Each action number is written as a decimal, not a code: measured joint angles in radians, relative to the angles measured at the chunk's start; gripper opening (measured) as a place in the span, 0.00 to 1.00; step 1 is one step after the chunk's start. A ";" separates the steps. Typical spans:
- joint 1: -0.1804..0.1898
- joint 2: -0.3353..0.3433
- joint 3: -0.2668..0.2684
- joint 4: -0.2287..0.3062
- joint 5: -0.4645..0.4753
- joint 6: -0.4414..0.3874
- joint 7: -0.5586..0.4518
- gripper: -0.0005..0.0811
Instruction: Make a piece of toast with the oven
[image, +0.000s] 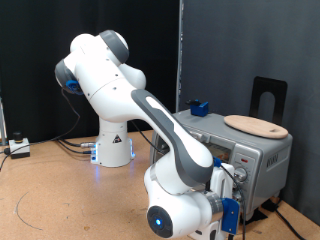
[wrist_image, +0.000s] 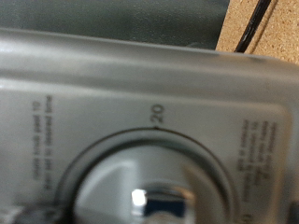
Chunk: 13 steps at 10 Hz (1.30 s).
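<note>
The silver-grey oven (image: 262, 157) stands at the exterior view's right. My gripper (image: 236, 188) is pressed up to the oven's front panel, where the knobs are; my hand and arm hide the fingers. The wrist view is filled by the oven's panel (wrist_image: 140, 84), very close and blurred. It shows a round timer knob (wrist_image: 154, 191) with a dial ring marked 20. No fingers show clearly in it. The piece of toast is out of view.
A round light wooden board (image: 255, 125) lies on top of the oven. A small blue object (image: 198, 105) sits on the oven's back corner. A white box with cables (image: 17, 147) lies at the left on the wooden table (image: 60, 195).
</note>
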 joint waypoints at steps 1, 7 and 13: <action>-0.001 0.000 0.004 0.004 0.002 -0.012 0.001 0.58; -0.002 0.000 0.003 0.002 0.008 -0.012 0.005 0.41; -0.002 0.000 0.003 0.003 0.010 -0.008 0.009 0.59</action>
